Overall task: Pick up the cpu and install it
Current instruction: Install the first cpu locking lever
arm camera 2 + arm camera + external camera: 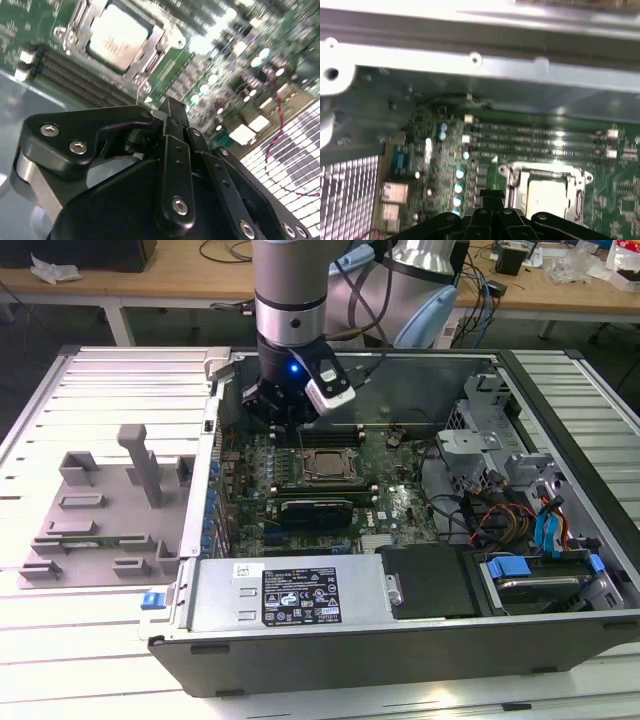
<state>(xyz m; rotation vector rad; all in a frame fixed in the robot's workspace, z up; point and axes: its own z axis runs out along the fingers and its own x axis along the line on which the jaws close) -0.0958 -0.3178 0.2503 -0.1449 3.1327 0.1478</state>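
already the cpu (117, 37) sits in its socket (150, 52).

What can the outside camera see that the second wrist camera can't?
Just in the exterior view: the whole open case, a grey tray at the exterior view's left, blue-tabbed drives at its right, and the arm reaching in. Just in the second wrist view: the gripper's black links up close, and a red wire. Both show the green board and the cpu lying in its metal-framed socket.
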